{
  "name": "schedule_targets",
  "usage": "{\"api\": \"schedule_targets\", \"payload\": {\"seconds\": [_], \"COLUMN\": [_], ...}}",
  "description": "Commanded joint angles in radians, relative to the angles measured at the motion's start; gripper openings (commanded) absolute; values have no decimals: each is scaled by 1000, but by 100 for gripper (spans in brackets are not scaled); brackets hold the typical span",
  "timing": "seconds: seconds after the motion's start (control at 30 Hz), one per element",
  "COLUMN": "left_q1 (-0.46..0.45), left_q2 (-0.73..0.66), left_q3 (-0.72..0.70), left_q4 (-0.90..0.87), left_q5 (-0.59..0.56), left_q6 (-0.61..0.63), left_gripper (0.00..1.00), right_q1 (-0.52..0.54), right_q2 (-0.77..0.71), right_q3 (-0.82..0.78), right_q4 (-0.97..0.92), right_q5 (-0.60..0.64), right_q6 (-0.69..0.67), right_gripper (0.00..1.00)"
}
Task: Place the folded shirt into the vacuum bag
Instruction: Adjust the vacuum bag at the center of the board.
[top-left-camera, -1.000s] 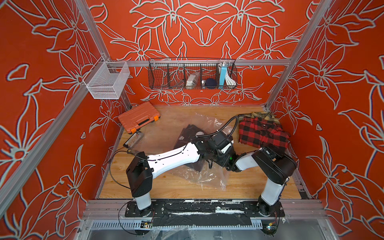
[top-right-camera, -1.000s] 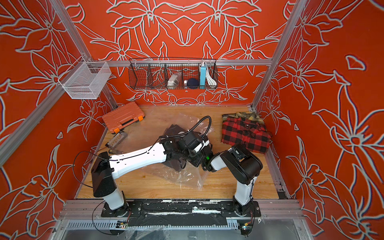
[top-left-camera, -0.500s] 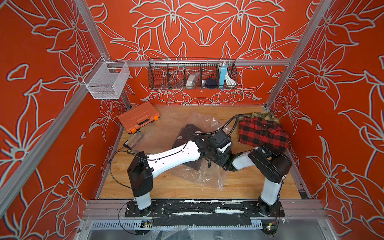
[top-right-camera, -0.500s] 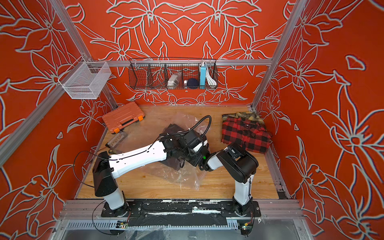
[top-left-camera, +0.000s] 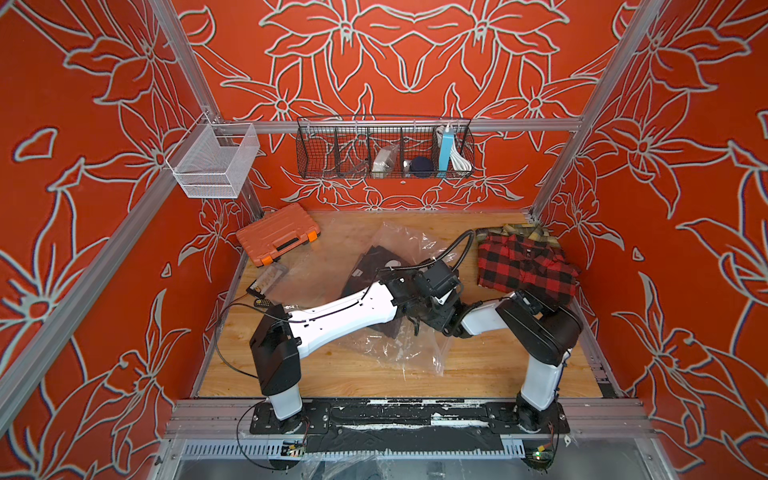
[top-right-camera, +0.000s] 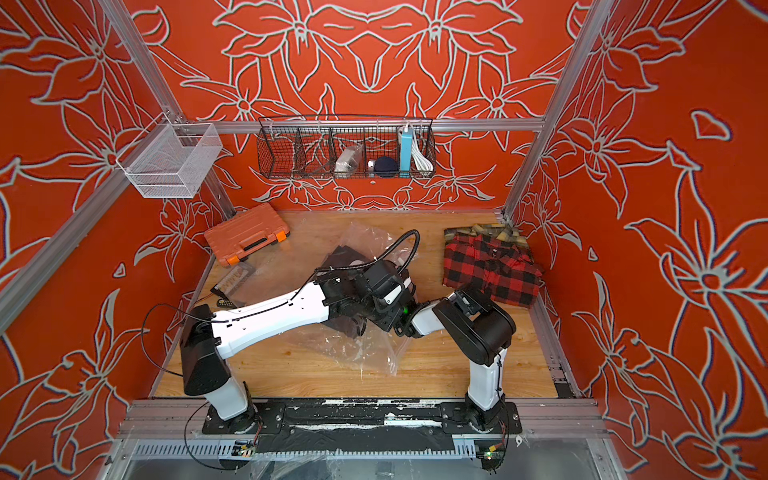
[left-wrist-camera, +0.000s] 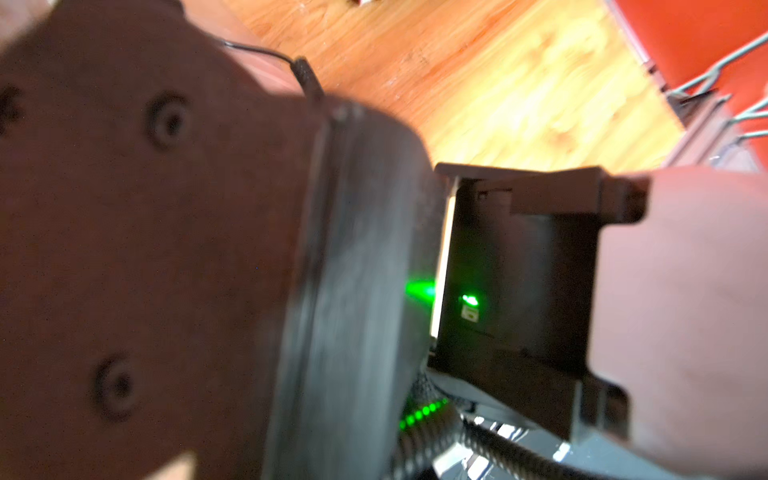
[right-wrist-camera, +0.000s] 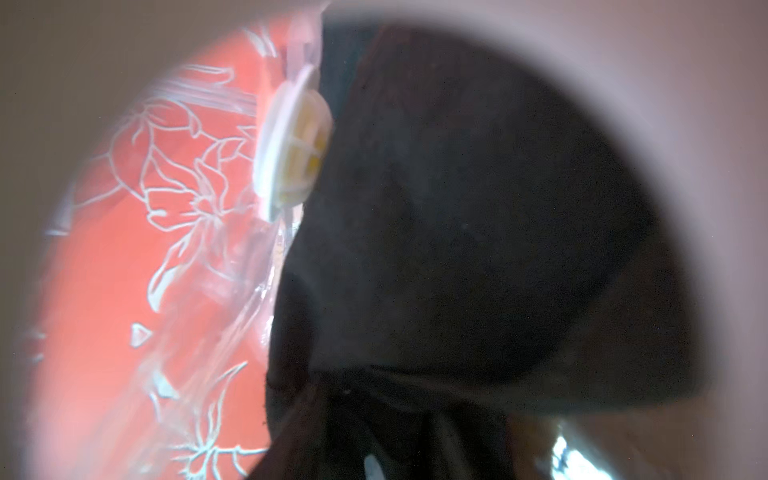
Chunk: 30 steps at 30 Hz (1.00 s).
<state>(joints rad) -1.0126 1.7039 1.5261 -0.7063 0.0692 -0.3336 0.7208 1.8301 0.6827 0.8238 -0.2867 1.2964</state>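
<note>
At the near edge of the wooden desk (top-left-camera: 340, 374), the big clear crinkly plastic vacuum bag (top-left-camera: 419, 357) lies in front of me. A bit farther in, my two arms meet over it. My left gripper (top-left-camera: 413, 322) is closed tight, but I cannot see what it pinches, if anything. My right gripper (top-left-camera: 434, 318) is hidden among the black arm parts, so I cannot tell if it is open or closed.

Right there is the dark folded shirt (top-left-camera: 363, 276). The bag's round white valve cap (top-left-camera: 392, 262) sits on top of it, so I think most of the shirt is inside the bag. I think this is the pushing-in step. Next I should check that no cloth sticks out of the bag's mouth. Then I should slide my grippers out slowly, so the shirt does not come along.

Farther back, well apart, lie a red and black checked shirt (top-left-camera: 523, 266) and an orange plastic case (top-left-camera: 276, 233).
</note>
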Motion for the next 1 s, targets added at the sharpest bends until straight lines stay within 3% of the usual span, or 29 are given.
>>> {"api": "schedule_targets", "payload": {"seconds": [0.0, 0.2, 0.47, 0.73, 0.97], "left_q1": [-26, 45, 59, 76, 63], "left_q2": [-95, -166, -174, -209, -210], "left_q3": [-44, -154, -184, -245, -300], "left_q4": [287, 338, 358, 375, 439], "left_q5": [184, 182, 181, 159, 215], "left_q6": [9, -12, -6, -11, -73], "left_gripper": [6, 8, 7, 11, 20], "right_q1": [12, -29, -163, -274, -361], "right_q2": [-92, -294, -545, -857, -929], "right_q3": [-37, -132, -212, -151, 67], "right_q4": [-132, -387, -683, -1200, -1558], "right_q5": [-17, -66, -175, -97, 84], "right_q6": [-24, -117, -207, -341, -522], "right_gripper": [50, 59, 79, 83, 82]}}
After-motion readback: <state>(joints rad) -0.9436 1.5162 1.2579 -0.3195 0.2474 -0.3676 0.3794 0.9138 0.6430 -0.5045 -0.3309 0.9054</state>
